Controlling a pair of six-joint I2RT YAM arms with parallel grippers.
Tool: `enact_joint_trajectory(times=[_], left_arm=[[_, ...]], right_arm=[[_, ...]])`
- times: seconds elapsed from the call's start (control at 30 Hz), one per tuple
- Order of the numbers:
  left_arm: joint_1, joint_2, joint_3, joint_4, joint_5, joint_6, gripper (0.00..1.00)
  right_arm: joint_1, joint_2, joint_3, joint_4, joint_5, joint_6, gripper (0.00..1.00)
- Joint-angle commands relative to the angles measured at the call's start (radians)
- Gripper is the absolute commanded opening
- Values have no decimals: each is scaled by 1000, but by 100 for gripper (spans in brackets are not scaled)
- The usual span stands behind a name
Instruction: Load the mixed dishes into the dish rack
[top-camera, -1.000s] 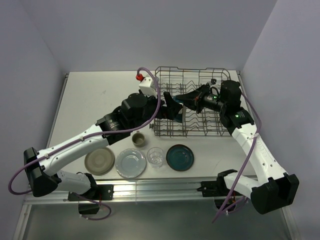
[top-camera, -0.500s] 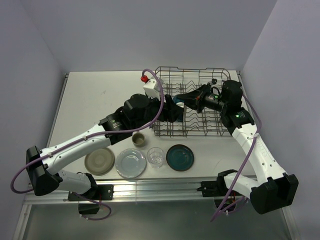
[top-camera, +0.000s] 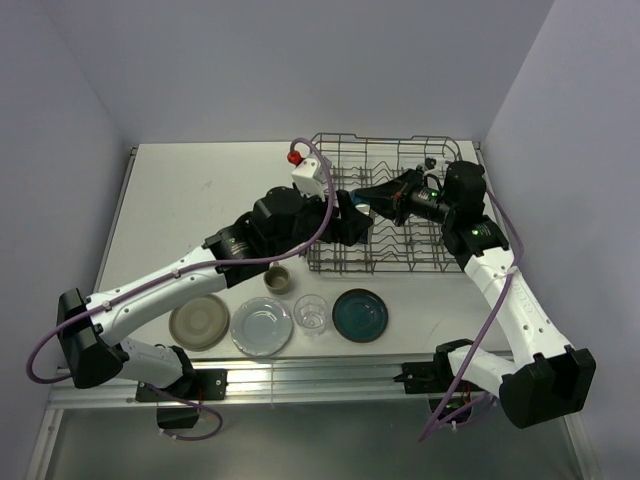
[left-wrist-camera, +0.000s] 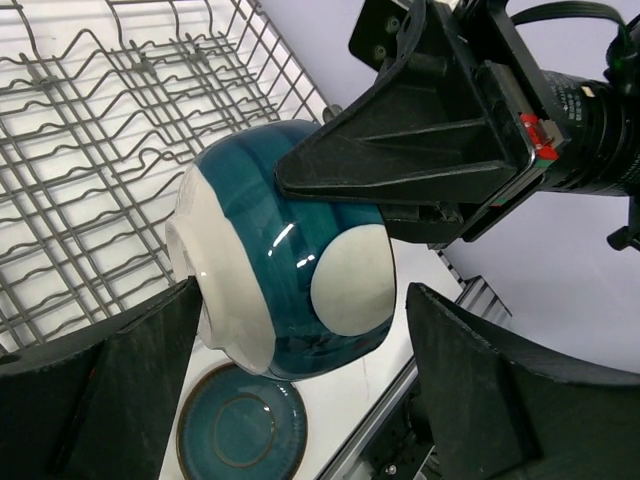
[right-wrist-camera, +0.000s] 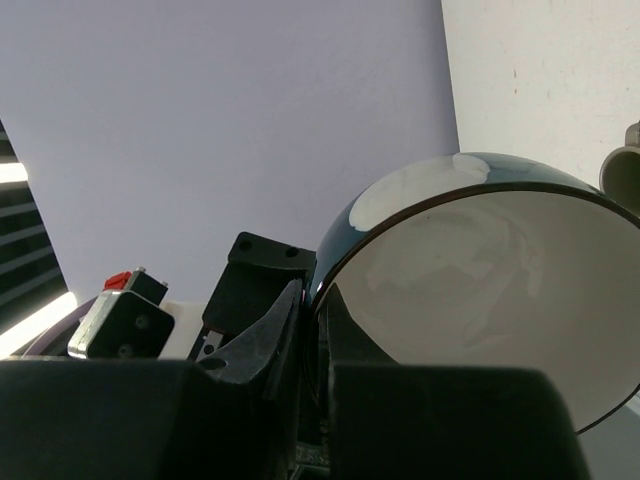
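The cream-inside, teal-outside bowl (left-wrist-camera: 290, 270) hangs tilted over the left end of the dish rack (top-camera: 400, 255). My right gripper (right-wrist-camera: 322, 340) is shut on its rim (right-wrist-camera: 400, 215), one finger inside and one outside. My left gripper (left-wrist-camera: 300, 390) is open and straddles the bowl from below. Its left finger (left-wrist-camera: 110, 390) is close to the rim and its right finger (left-wrist-camera: 490, 400) stands apart. On the table in front of the rack lie the grey-beige plate (top-camera: 199, 323), pale blue plate (top-camera: 262, 325), clear glass (top-camera: 311, 313), dark teal plate (top-camera: 360, 314) and the small mug (top-camera: 277, 279).
The wire rack (left-wrist-camera: 100, 150) has upright tines and stands at the back right of the white table (top-camera: 190, 190). Both forearms cross over its left and right ends. A metal rail (top-camera: 300, 375) runs along the near edge.
My left gripper has moved right and slightly to the front, coming in around the bowl; its jaws narrowed a little, then widened. The right gripper holds the bowl nearly still.
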Motion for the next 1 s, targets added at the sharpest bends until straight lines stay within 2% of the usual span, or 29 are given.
enact_joint_trajectory(times=[0.0, 0.3, 0.5, 0.6, 0.73, 0.77, 0.8, 0.97], left_arm=[[-9, 22, 40, 1, 50, 10, 90], [-10, 45, 76, -31, 27, 19, 88], [-10, 66, 93, -31, 24, 16, 81], [-10, 77, 96, -19, 27, 16, 75], [-10, 86, 103, -16, 18, 12, 38], [-10, 85, 99, -8, 13, 7, 4], [-10, 83, 95, -8, 7, 6, 0], [-10, 68, 83, -1, -27, 7, 0]], right_arm=[[-3, -34, 31, 106, -35, 22, 0], [-3, -37, 43, 83, -23, 10, 0], [-3, -39, 43, 78, -23, 10, 0], [-2, -40, 45, 73, -16, 6, 0], [-2, -42, 43, 77, -15, 8, 0], [-3, -42, 46, 73, -7, 3, 0], [-3, -42, 48, 67, -4, -6, 0], [-3, -34, 75, 29, 8, -44, 0]])
